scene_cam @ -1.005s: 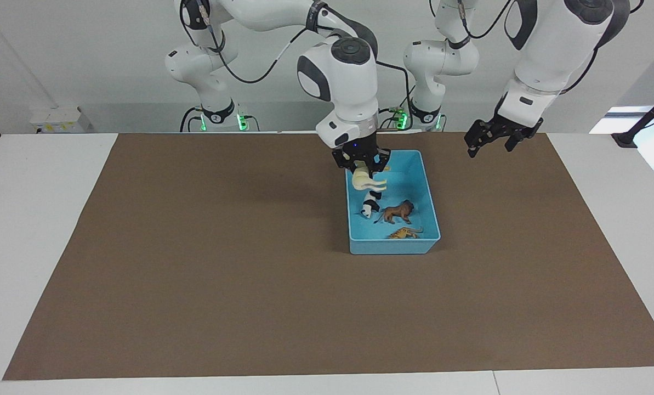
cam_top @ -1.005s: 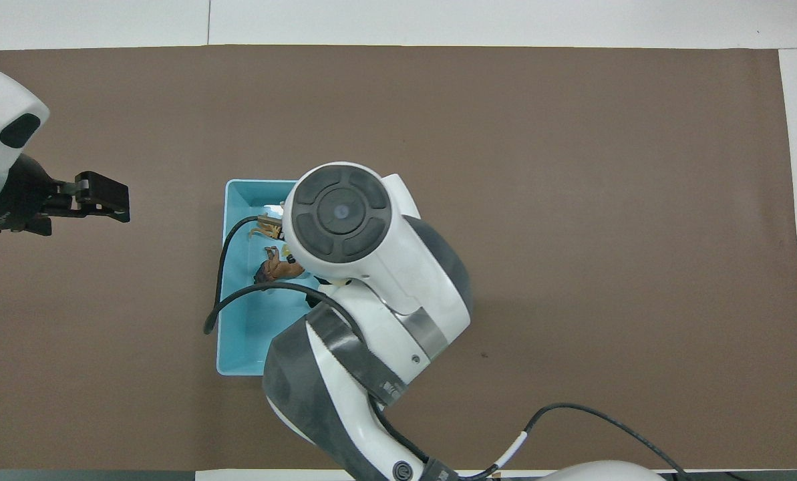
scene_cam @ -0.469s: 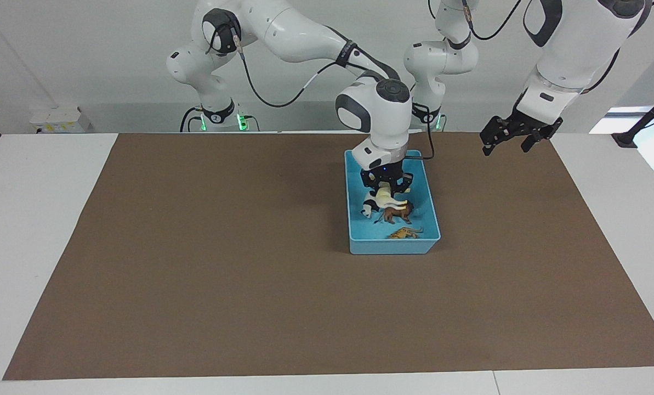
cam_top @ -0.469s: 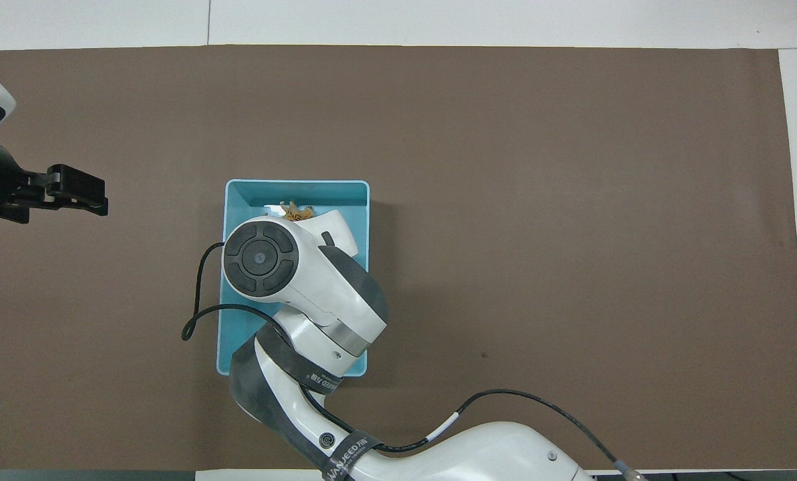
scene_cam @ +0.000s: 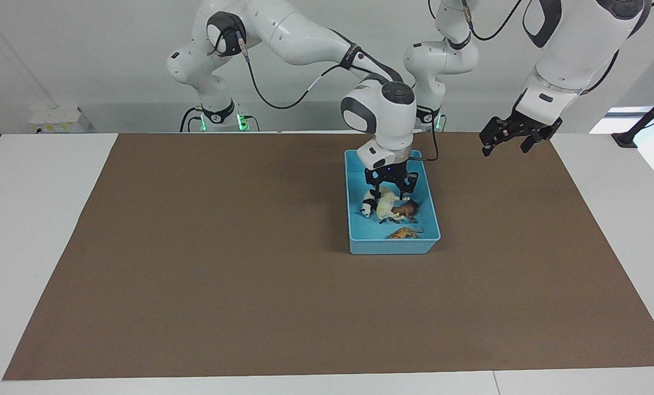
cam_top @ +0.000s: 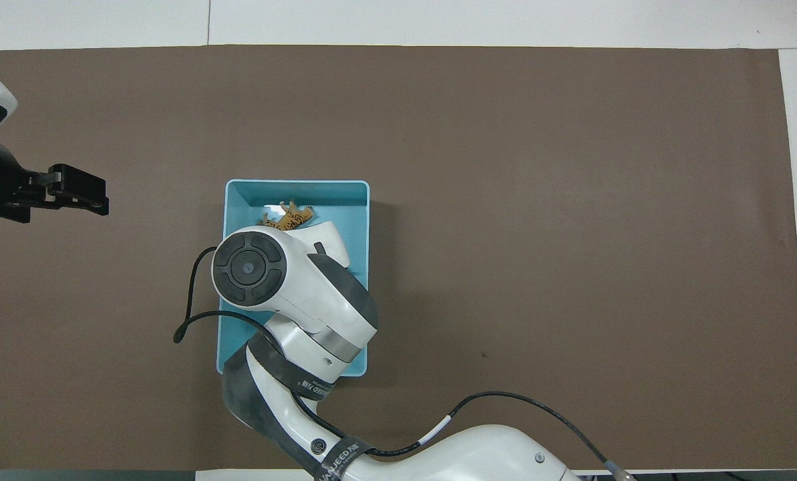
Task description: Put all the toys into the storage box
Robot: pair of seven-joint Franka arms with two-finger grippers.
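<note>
In the facing view the light blue storage box sits a little right of centre on the brown mat that covers the tabletop. All four toys lie inside it. The cream-white horse lies on its side in the middle of the box, touching the brown lion beside it. The black-and-white panda is against the box wall at the horse's other flank, and the orange-tan tiger lies in the lower corner of the box, apart from the rest.

The right end effector hangs inside the box directly above the horse, its fingers spread wide and clear of the toy, holding nothing. In the overhead view the right arm's wrist covers most of the box, and only the tiger shows at the box's upper end.

The left end effector waits in the air at the upper right of the facing view, over the mat's edge, well apart from the box. Its fingers stand wide and empty; in the overhead view it shows at the left edge.
</note>
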